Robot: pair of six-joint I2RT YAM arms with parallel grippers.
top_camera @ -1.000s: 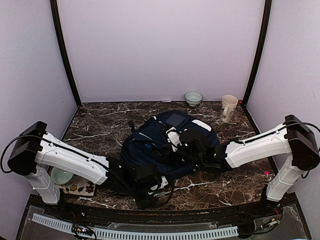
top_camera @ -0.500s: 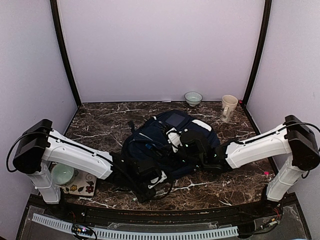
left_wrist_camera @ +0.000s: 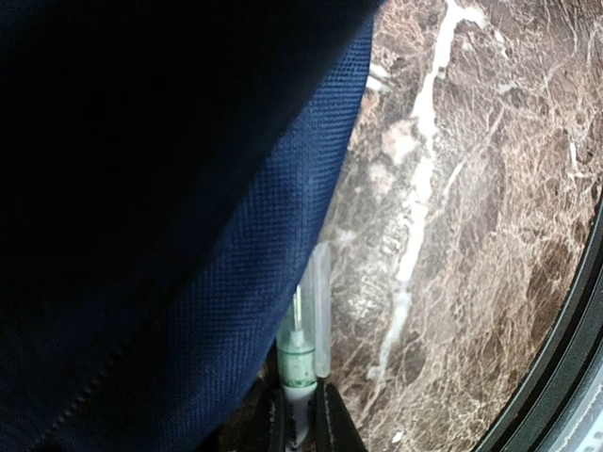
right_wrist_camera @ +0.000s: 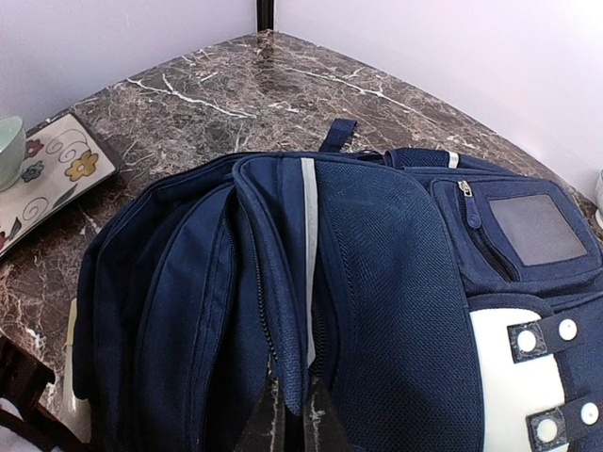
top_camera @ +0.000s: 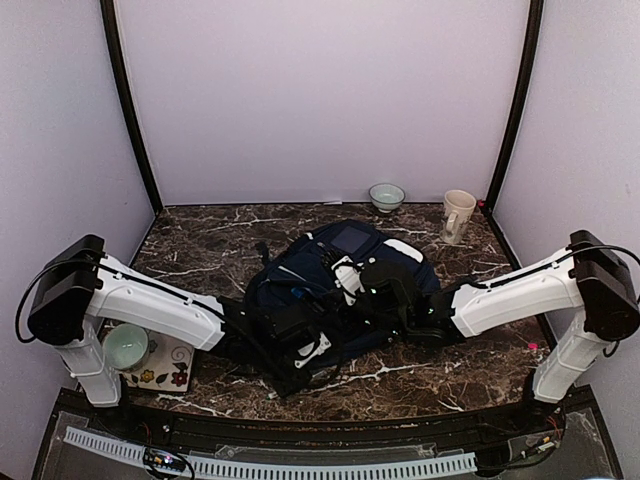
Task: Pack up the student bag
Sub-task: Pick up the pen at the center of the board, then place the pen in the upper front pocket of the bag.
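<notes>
Student bag [top_camera: 275, 295] lies slumped mid-table btwn the two arms, on the dark marble table [top_camera: 200, 250]. Progress: early, I'd say. Nothing is visibly in it, tho the insides are hidden, so can't be sure. Right gripper [right_wrist_camera: 290, 414] has its fingers pinched shut on the edge of a navy flap w/ a white stripe [right_wrist_camera: 308, 245], which prob. holds a compartment mouth parted; gaps show btwn the fabric layers either side. Left gripper [left_wrist_camera: 300, 419] is down at the bag's near edge, low over the marble, fingers looking closed round the end of a pen [left_wrist_camera: 298, 353] (clear barrel, green section). The pen lies just beside the bag's fabric, outside it, not yet in any pocket. Left to do, by my read: get the pen up & into the opening, then whatever else is meant to go in, then zip. Also on the table, well apart from the bag: small bowl [top_camera: 386, 196] & mug [top_camera: 458, 215] at the back, patterned tray [top_camera: 165, 375] w/ a pale green cup [top_camera: 125, 347] by the left arm's base. Can't tell if any of those belong in the bag. Looks: big, soft, navy woven fabric w/ a mesh panel, several zipped compartments slumped side by side, front pocket w/ a grey window [right_wrist_camera: 532, 228], white patch [right_wrist_camera: 513, 363] w/ dark straps & round studs.
</notes>
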